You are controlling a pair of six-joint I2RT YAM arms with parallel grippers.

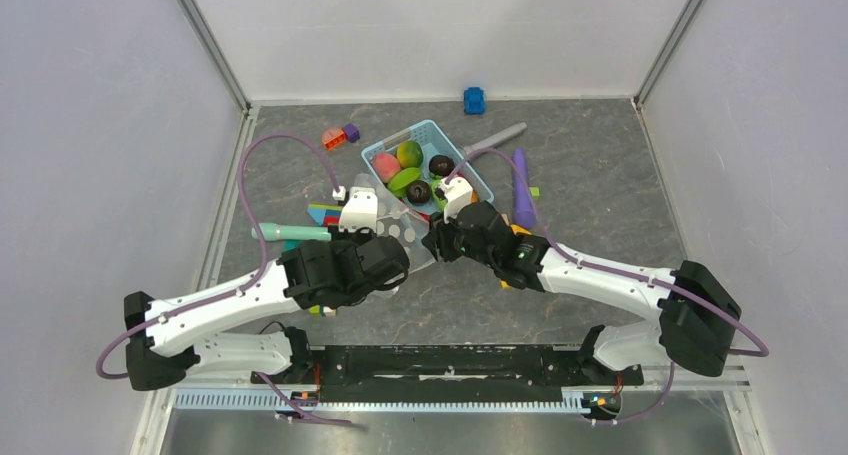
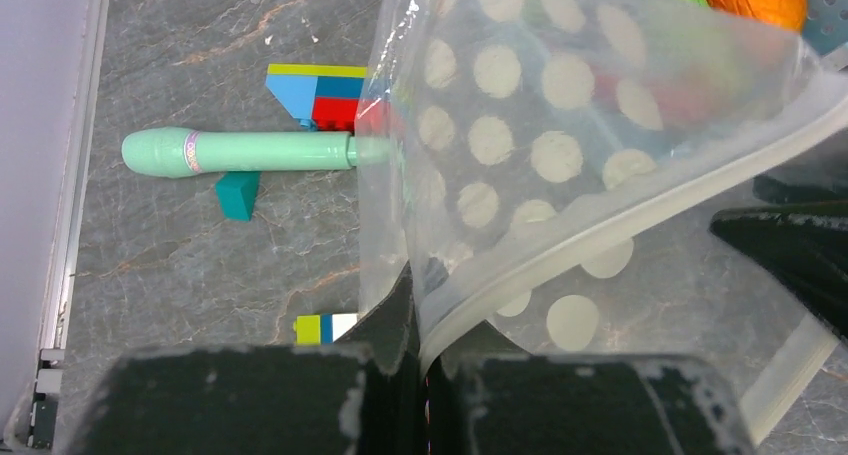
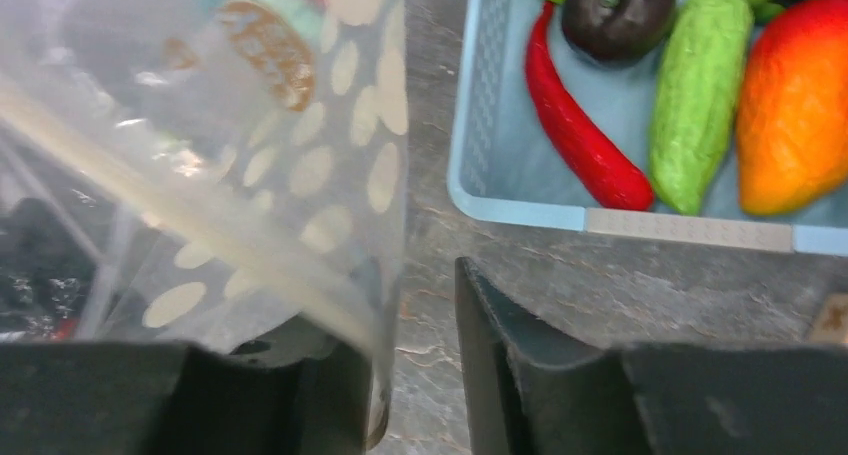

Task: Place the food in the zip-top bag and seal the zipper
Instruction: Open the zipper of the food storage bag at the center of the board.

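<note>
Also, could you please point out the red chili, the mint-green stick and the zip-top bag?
red chili [image 3: 578, 125]: right wrist view, mid-body.
mint-green stick [image 2: 260, 152]: left wrist view, mid-shaft.
zip-top bag [image 2: 560, 155]: left wrist view, dotted side wall.

The zip-top bag [image 1: 405, 232] is just before the basket [image 3: 470, 125], and the food [image 1: 408, 155] lies in the basket.

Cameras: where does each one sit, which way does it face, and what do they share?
Top external: above and behind the robot, facing down on the table; left arm and right arm show whole.
Left wrist: on the left arm, facing past the left gripper, shut on the bag edge.
Right wrist: on the right arm, facing the basket of food; right gripper open at the bottom, bag at left.
Shared: the bag shows in all three.
</note>
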